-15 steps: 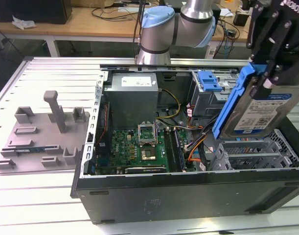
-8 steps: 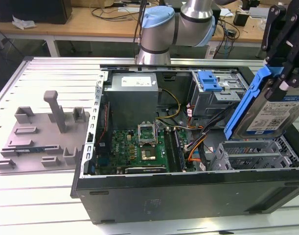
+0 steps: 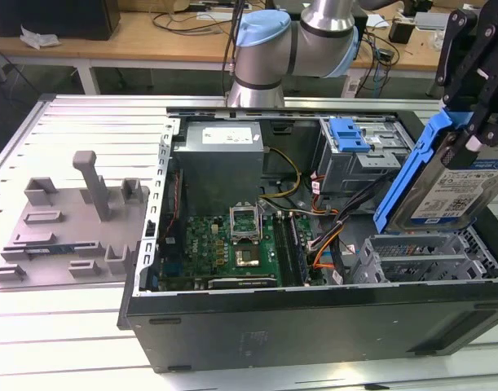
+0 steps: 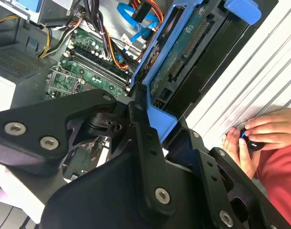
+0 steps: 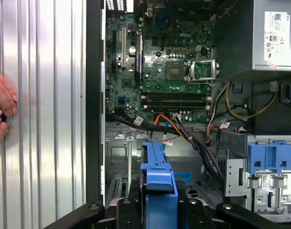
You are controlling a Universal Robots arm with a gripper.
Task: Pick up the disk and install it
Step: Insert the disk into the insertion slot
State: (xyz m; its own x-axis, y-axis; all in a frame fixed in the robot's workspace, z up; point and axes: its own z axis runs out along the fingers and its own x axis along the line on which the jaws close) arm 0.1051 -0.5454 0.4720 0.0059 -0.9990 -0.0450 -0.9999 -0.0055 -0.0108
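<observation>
Held upright by the black gripper, fingers closed on its blue plastic carrier, the flat silver-grey disk hangs at the exterior view's right over the grey metal drive cage and may jam on its rim if lowered askew.

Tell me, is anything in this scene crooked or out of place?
The disk hangs upright in the gripper, above the metal drive cage rather than seated in it. A person's hand rests on the ribbed table beside the open computer case. Nothing looks spilled or broken.
</observation>
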